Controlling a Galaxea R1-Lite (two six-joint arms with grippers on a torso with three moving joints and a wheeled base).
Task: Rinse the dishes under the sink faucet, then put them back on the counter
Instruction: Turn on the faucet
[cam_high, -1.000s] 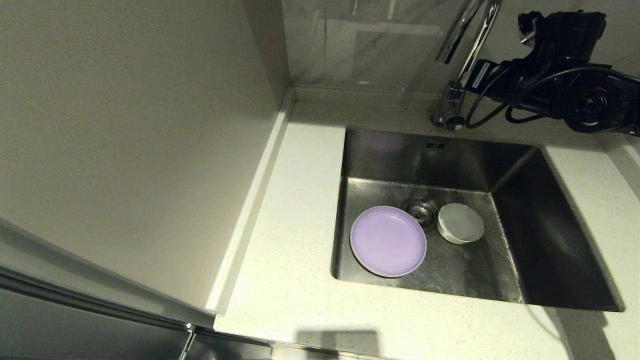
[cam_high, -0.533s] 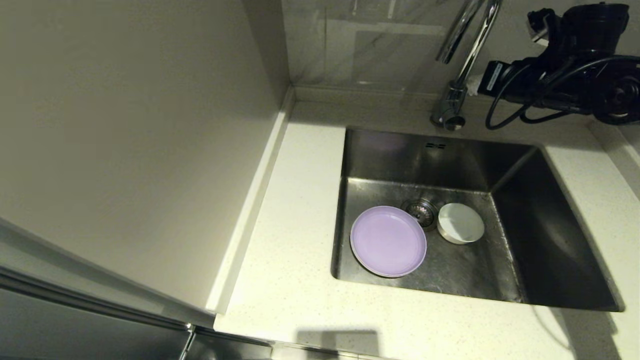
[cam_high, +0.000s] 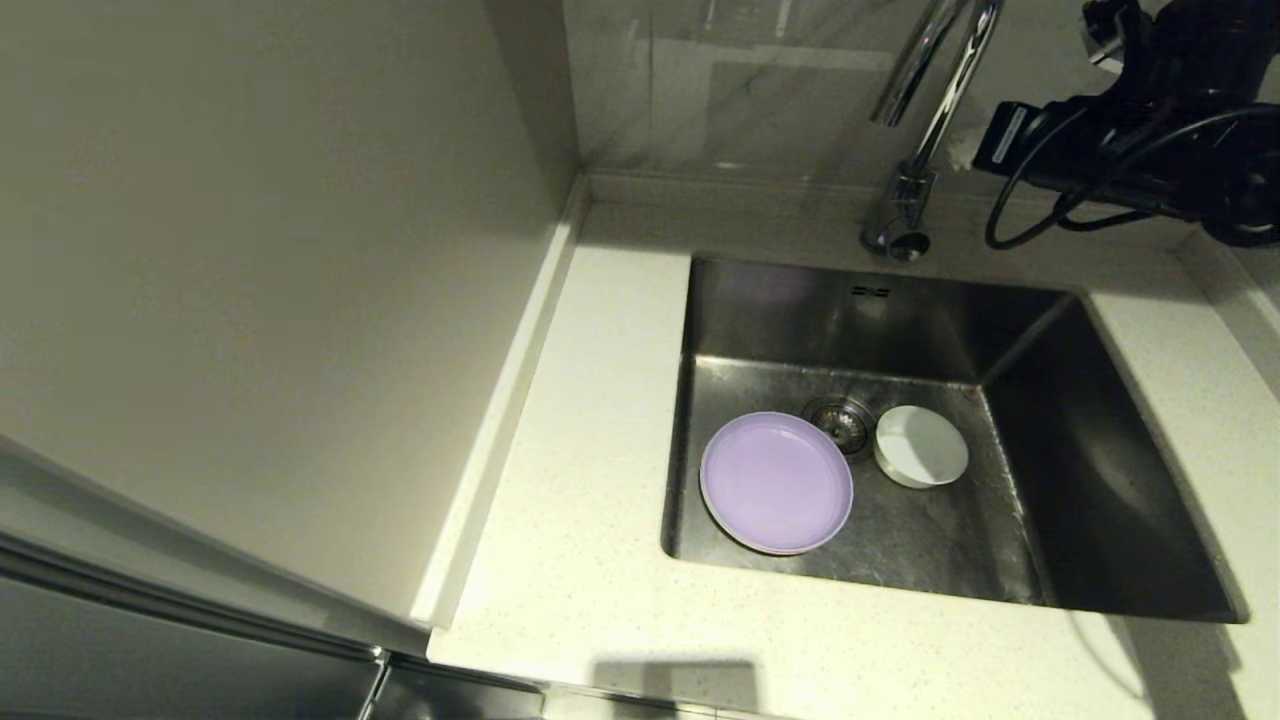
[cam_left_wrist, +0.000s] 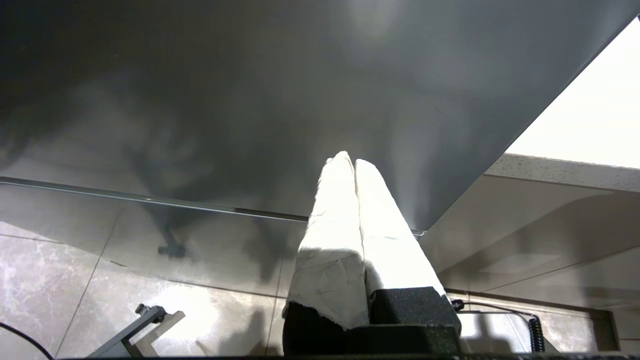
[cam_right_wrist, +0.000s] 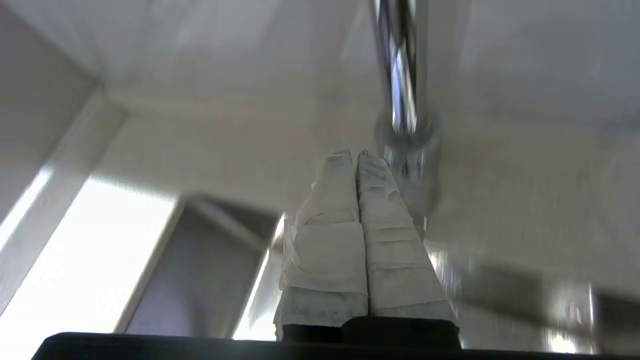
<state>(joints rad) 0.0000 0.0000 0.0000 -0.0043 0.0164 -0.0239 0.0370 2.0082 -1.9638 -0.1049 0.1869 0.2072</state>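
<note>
right tool (cam_right_wrist: 356, 155): closed, holds nothing | sink faucet (cam_right_wrist: 407, 145) base stands just beside its tip | right arm is nearer | left tool (cam_left_wrist: 350, 160): closed, empty, parked below the worktop

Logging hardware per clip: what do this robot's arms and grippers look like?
The right arm is black and bulky, with looping black cables and a white label near its wrist. Both the right gripper and the left gripper have two long tapering fingers wrapped in creased white tape on black bases.
</note>
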